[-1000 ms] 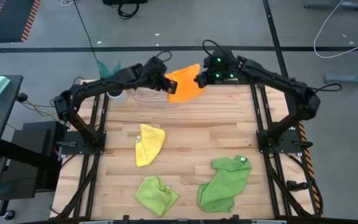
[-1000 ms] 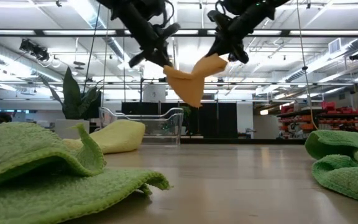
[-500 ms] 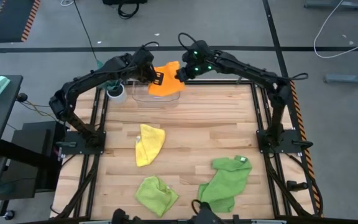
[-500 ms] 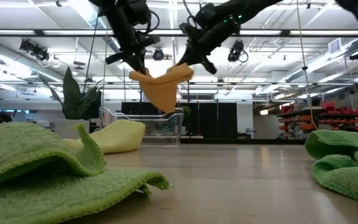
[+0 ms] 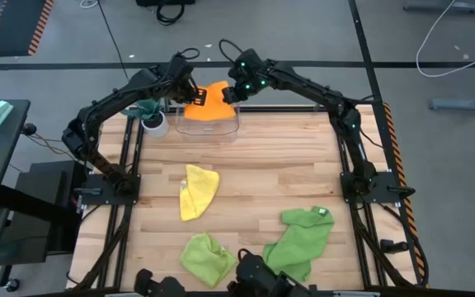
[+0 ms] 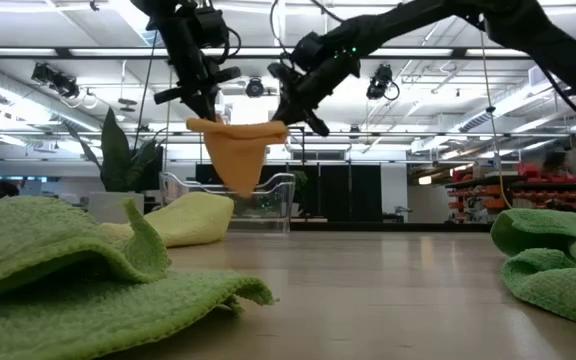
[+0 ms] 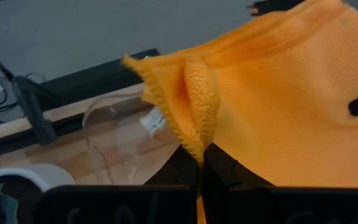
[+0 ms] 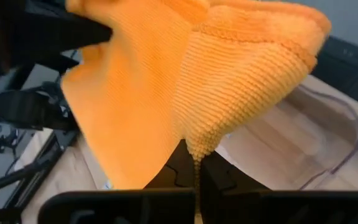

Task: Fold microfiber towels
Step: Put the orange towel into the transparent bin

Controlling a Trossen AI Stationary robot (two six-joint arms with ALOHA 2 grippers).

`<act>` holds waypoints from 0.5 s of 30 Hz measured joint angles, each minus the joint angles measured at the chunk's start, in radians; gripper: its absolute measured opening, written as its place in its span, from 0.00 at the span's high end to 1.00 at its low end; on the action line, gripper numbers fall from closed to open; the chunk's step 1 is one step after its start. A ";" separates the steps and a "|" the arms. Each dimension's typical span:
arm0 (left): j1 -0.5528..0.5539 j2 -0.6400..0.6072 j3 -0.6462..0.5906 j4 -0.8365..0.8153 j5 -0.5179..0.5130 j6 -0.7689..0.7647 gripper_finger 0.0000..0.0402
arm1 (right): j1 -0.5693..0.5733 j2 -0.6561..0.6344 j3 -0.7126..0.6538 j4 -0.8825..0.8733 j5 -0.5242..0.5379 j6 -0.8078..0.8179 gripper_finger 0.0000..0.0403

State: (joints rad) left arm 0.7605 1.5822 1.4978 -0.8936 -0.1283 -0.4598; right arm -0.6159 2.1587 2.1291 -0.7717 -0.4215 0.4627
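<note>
The orange towel (image 5: 205,101) hangs in the air over a clear bin (image 5: 209,124) at the table's far edge. My left gripper (image 5: 190,91) is shut on its left end and my right gripper (image 5: 230,92) is shut on its right end. In the low view the orange towel (image 6: 236,152) sags to a point between the two grippers. The yellow towel (image 5: 198,190) lies crumpled at mid-table, the lime green towel (image 5: 207,257) at the near edge. The larger green towel (image 5: 299,239) with a white tag (image 5: 322,212) lies near right. My left gripper pinches a folded-over bunch of the orange towel's edge (image 7: 194,134) between its two fingers, slanting down from the table's left side. The cloth is lifted clear and hangs below. My right gripper pinches a bunched corner of the orange towel (image 8: 199,144) between its two fingers, several layers thick, slanting down from the table's right. The towel's top edge (image 6: 240,127) runs about level between both grippers, clear of the bin.
A teal-leaved plant in a white pot (image 5: 154,124) stands just left of the clear bin (image 6: 258,200), close under my left arm. Bare wood shows across the table's middle and right far part (image 5: 287,157).
Both grippers have carried the orange towel toward the table's left along the far edge, from right of the bin to above it. My right arm has stretched out after it. The towel's top edge has levelled out, with the rest hanging in a point below.
</note>
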 joint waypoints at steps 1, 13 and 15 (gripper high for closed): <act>0.005 0.001 -0.001 -0.008 -0.003 0.001 0.98 | 0.000 0.009 0.001 0.000 -0.003 0.000 1.00; 0.021 0.067 -0.001 -0.033 -0.004 0.026 0.98 | -0.003 0.075 0.001 -0.019 -0.025 -0.002 1.00; 0.020 0.098 -0.001 -0.031 -0.002 0.031 0.98 | -0.006 0.074 0.001 -0.010 -0.025 -0.003 1.00</act>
State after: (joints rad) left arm 0.7803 1.6802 1.4963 -0.9250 -0.1303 -0.4289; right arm -0.6217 2.2324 2.1300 -0.7815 -0.4469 0.4599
